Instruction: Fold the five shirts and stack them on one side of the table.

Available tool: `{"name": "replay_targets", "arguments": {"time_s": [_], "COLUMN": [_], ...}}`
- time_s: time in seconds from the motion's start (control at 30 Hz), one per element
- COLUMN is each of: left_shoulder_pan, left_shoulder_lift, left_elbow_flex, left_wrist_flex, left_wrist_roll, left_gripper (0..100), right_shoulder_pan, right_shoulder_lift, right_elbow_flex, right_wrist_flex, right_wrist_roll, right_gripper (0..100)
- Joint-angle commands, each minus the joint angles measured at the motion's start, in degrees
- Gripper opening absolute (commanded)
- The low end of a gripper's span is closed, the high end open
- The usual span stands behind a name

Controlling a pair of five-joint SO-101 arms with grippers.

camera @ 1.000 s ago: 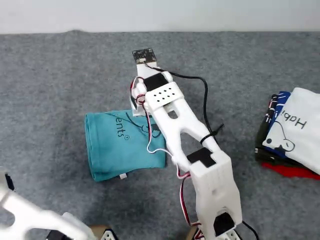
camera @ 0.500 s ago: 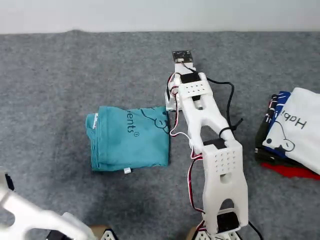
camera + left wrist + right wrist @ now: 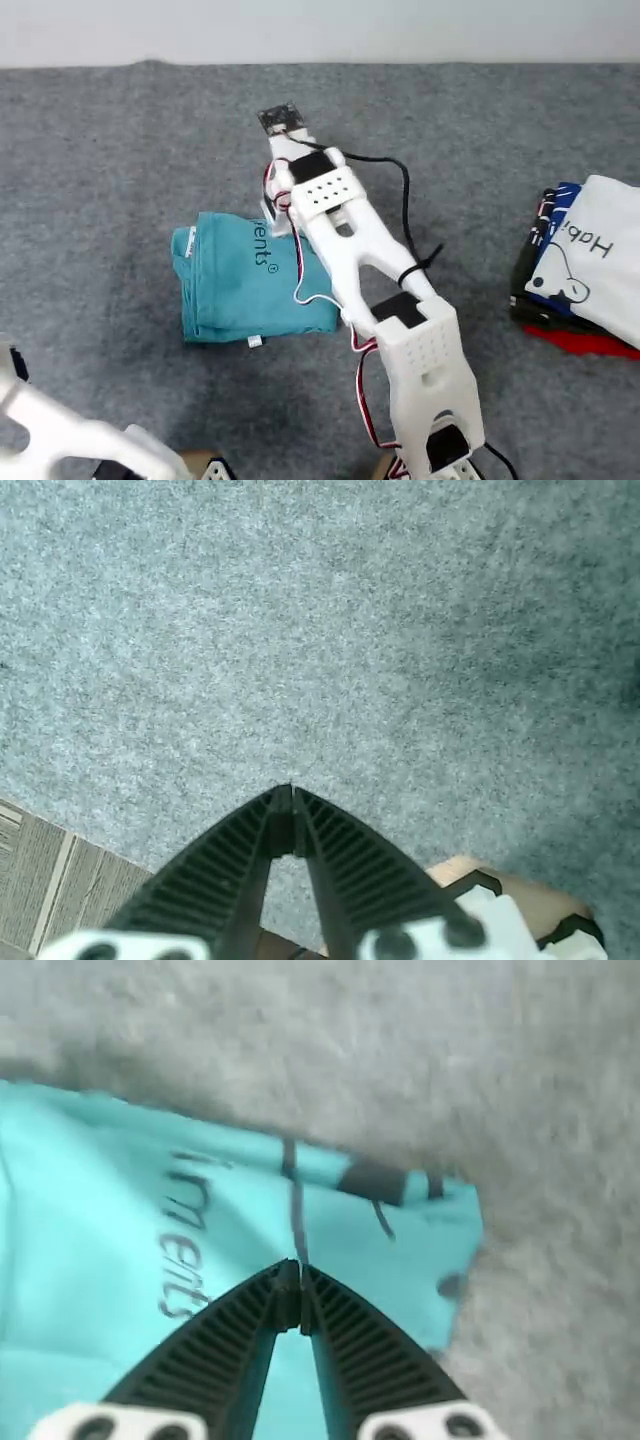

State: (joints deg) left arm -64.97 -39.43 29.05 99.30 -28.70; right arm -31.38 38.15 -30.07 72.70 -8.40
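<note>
In the middle of the grey table (image 3: 120, 150), the folded teal shirt (image 3: 240, 285) lay flat with the right gripper (image 3: 290, 1272) over its printed end. Its jaws were pressed together with no fabric visibly between them, so it looked more like a nudge than a carry. The left gripper (image 3: 292, 798) was closed on nothing too, off by the table's edge, and the stack (image 3: 585, 265) of folded shirts sat well apart on the right, with open grey surface between.

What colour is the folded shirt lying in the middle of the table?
Teal, with dark lettering; the shirt shows best in the high view.
</note>
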Motion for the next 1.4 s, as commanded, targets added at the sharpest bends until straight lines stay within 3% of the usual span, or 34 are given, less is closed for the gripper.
{"name": "replay_targets", "arguments": {"time_s": [0.0,0.2,0.53,0.7,1.1,1.37], "left_shoulder_pan": [-0.18,-0.18,-0.18,-0.18,-0.18,-0.26], "left_shoulder_lift": [-1.67,-1.67,-1.67,-1.67,-1.67,-1.67], "left_elbow_flex": [-0.13,-0.13,-0.13,-0.13,-0.22,-0.22], "left_wrist_flex": [1.14,1.14,1.14,1.14,1.14,1.14], "left_wrist_roll": [-0.09,-0.09,-0.09,-0.09,-0.09,-0.09], "left_gripper": [1,1,1,1,1,1], "right_shoulder_pan": [-0.57,-4.62,-6.29,-12.00,-19.03,-23.08], "right_shoulder_lift": [2.59,5.49,-4.79,-5.23,8.48,4.62], "right_elbow_flex": [-0.44,-0.70,-5.89,-5.89,-6.07,-6.07], "right_wrist_flex": [-4.79,-4.44,9.54,15.08,11.65,11.21], "right_wrist_roll": [0.00,0.18,0.00,-5.27,-8.79,-8.53], "right_gripper": [0.9,0.9,0.9,0.9,0.9,0.9]}}
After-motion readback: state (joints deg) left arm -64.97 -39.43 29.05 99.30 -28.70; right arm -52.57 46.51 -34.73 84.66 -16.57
